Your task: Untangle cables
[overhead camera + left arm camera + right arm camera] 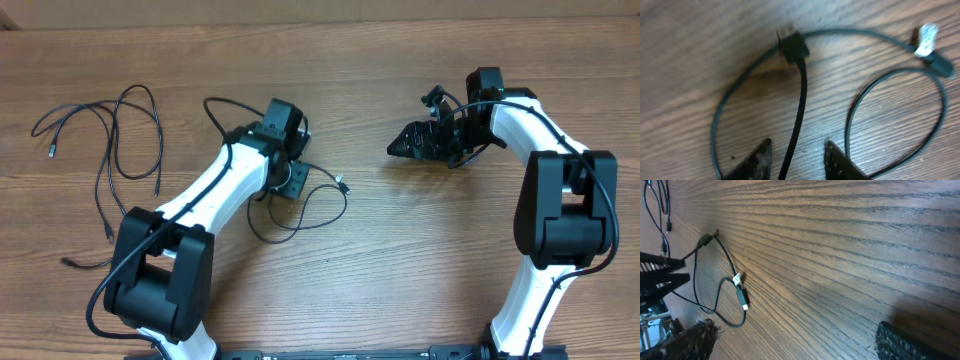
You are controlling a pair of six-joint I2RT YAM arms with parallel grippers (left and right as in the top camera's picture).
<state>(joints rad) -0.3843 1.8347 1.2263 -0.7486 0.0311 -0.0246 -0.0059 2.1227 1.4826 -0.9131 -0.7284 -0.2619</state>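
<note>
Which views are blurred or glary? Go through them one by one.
Overhead: sharp and evenly lit, no glare. Left wrist: blurred throughout, the whitish tag on the cord blown out by glare. Right wrist: the table grain crisp, its own fingers out of focus.

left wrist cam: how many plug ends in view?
2. A black rectangular plug sits top centre, its thin black cord running down between the fingers of the left tool; a silver-tipped plug lies top right. More may be outside the frame.

A brown wooden table [400,270] with strong grain fills the view, evenly lit.
</note>
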